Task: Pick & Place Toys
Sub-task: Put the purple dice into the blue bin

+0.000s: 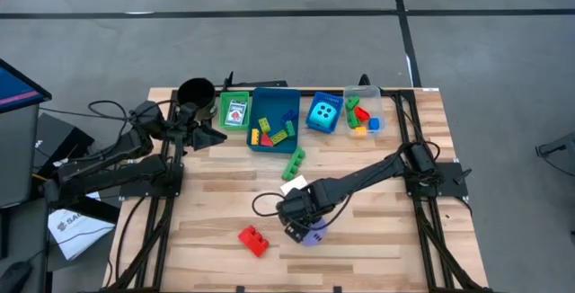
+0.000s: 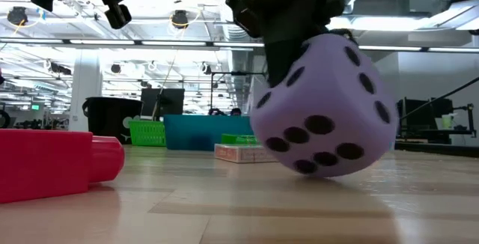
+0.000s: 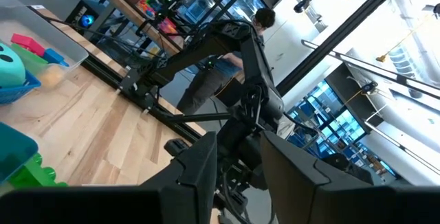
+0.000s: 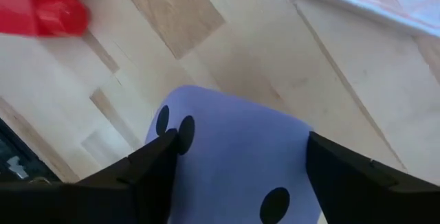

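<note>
At the near edge of the table the right gripper point(image 1: 304, 226) stood over the purple die point(image 2: 323, 108), its two fingers point(image 4: 148, 172) straddling the cube on opposite faces and closing on it; the die looked tilted on one lower edge, apparently still touching the wood, so whether it was firmly held could not be told. A red brick point(image 1: 253, 239) lay near the die, apart from it, toward the left arm's side. Just beyond the gripper lay a white card point(image 1: 293, 185), and beyond that a green brick point(image 1: 294, 161). The trays stood in a row at the far edge, with the teal die point(image 1: 323, 113) between the blue tray point(image 1: 273, 146) and the clear tray point(image 1: 389, 111). So the carry would probably run straight away from the near edge, and the right arm was far nearer. The left gripper point(image 1: 208, 134) waited by the black cup point(image 1: 195, 93), its fingers narrowly apart and empty.
</note>
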`<state>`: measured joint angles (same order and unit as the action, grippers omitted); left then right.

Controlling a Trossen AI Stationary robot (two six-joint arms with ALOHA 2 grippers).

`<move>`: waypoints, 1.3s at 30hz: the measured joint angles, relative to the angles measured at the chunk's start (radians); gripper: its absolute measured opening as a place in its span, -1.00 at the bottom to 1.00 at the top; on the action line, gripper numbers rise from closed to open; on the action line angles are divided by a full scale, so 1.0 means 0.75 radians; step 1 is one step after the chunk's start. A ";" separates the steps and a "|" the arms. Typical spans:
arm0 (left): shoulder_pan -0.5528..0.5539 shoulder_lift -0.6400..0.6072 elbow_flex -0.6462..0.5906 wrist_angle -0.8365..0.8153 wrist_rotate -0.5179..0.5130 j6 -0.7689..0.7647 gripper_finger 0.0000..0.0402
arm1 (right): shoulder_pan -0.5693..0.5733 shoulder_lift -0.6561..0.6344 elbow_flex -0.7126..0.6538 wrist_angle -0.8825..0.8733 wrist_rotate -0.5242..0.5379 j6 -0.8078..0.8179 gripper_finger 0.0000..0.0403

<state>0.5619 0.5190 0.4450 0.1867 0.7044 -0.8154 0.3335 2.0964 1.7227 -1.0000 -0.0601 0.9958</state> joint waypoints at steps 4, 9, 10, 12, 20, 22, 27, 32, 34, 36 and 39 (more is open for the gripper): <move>0.000 0.000 0.000 0.000 0.000 0.000 -0.46 | -0.008 -0.026 -0.002 -0.018 0.000 0.005 0.37; 0.000 0.000 0.000 0.000 -0.001 0.000 -0.46 | -0.016 -0.095 0.001 -0.055 0.072 0.037 0.37; 0.000 0.000 0.000 0.000 0.000 0.000 -0.46 | -0.019 -0.110 0.007 -0.043 0.096 0.053 0.37; 0.000 0.001 0.000 0.000 0.000 -0.001 -0.46 | -0.019 -0.162 0.006 -0.115 0.173 0.068 0.37; 0.000 0.021 0.000 -0.015 -0.001 -0.001 -0.46 | -0.069 -0.372 0.008 -0.299 0.606 0.243 0.36; 0.001 0.021 0.001 -0.019 -0.001 -0.003 -0.46 | -0.091 -0.423 0.011 -0.327 0.730 0.289 0.36; 0.000 0.026 0.001 -0.018 -0.011 -0.005 -0.46 | -0.169 -0.526 0.010 -0.367 0.952 0.318 0.36; 0.000 0.026 0.001 -0.019 -0.039 -0.005 -0.46 | -0.296 -0.581 0.011 -0.397 1.109 0.283 0.36; 0.001 0.026 0.001 -0.019 -0.068 -0.006 -0.46 | -0.359 -0.578 0.011 -0.394 1.119 0.211 0.36; 0.000 0.026 0.001 -0.019 -0.095 -0.005 -0.46 | -0.425 -0.576 0.010 -0.391 1.116 0.123 0.36; 0.000 0.026 0.001 -0.019 -0.136 -0.005 -0.46 | -0.526 -0.548 0.012 -0.361 1.099 -0.020 0.36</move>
<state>0.5621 0.5388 0.4454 0.1726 0.6023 -0.8192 -0.0608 1.6857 1.7318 -1.2705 0.7639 0.9806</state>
